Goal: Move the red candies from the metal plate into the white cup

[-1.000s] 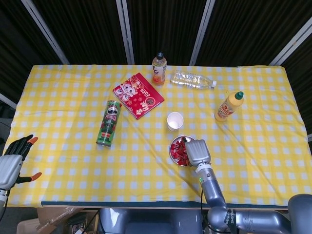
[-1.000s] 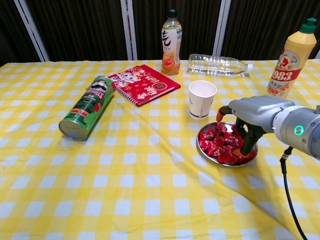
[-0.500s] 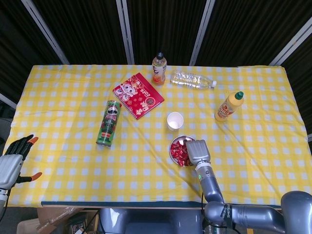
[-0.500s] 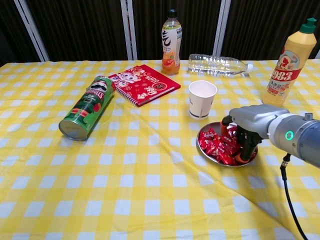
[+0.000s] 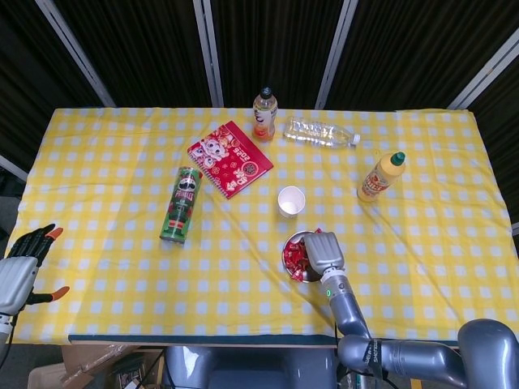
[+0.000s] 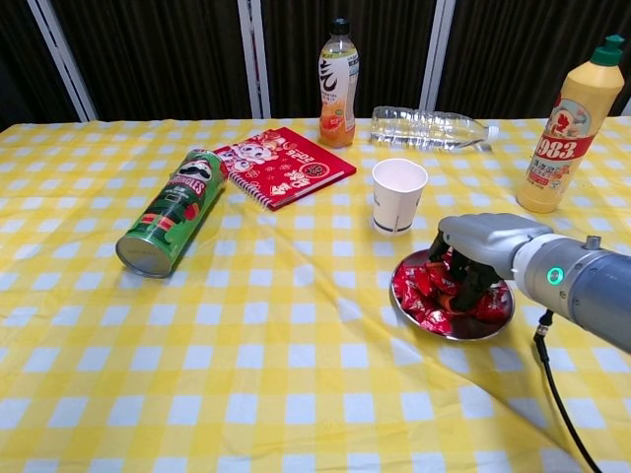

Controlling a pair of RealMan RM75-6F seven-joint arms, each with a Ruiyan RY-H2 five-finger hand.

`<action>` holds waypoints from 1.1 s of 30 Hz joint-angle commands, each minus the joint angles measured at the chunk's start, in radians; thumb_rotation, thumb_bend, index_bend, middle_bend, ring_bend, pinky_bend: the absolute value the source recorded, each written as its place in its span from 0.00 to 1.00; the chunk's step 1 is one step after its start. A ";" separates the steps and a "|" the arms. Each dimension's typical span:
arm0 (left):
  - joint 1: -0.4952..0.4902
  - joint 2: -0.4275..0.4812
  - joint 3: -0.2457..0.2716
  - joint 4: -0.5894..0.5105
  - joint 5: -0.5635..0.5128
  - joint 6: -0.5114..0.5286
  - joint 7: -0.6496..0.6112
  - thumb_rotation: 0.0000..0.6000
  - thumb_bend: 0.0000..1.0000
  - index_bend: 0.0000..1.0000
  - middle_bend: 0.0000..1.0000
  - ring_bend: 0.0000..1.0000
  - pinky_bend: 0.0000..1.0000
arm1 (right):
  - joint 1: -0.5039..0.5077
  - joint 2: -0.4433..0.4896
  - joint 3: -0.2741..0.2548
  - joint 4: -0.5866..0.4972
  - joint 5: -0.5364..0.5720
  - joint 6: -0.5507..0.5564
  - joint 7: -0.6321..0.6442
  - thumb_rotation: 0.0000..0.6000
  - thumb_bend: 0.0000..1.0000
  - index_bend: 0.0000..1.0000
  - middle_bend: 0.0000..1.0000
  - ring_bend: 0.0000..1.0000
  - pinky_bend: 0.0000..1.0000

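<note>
One metal plate (image 6: 498, 322) sits right of centre on the yellow checked tablecloth (image 6: 246, 345), with a heap of red candies (image 6: 419, 291) in it, too many and too bunched to count. One white cup (image 6: 398, 194) stands upright just above the plate, apart from it, nothing visible inside. Three bottles: an orange drink bottle (image 6: 338, 71) upright at top centre, a clear bottle (image 6: 429, 127) lying on its side beside it, a yellow squeeze bottle (image 6: 574, 113) upright at far right. One green chip can (image 6: 174, 209) lies on its side at left, one red notebook (image 6: 285, 165) flat between can and drink bottle. Right hand (image 6: 471, 258) is down over the plate, fingers pointing into the candies and touching the pile; cannot tell whether it actually has one pinched. Left hand (image 5: 23, 263) shows only in the head view, at lower left, fingers over the table's left edge and spread, holding nothing. Chest view shows the fingers among the candies from the side; head view shows only the back of the right hand (image 5: 322, 251) covering the plate's right half, candies (image 5: 295, 258) peeking out on its left.
</note>
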 commanded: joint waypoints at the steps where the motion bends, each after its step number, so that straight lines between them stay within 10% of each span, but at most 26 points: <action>1: 0.000 0.000 0.000 -0.001 0.000 0.001 0.000 1.00 0.03 0.00 0.00 0.00 0.00 | -0.001 -0.003 0.007 0.004 -0.034 0.007 0.027 1.00 0.56 0.70 0.82 0.84 0.90; 33: -0.009 0.002 -0.003 -0.014 -0.020 -0.021 0.001 1.00 0.03 0.00 0.00 0.00 0.00 | 0.153 0.107 0.218 -0.130 0.099 0.025 -0.030 1.00 0.56 0.70 0.82 0.84 0.90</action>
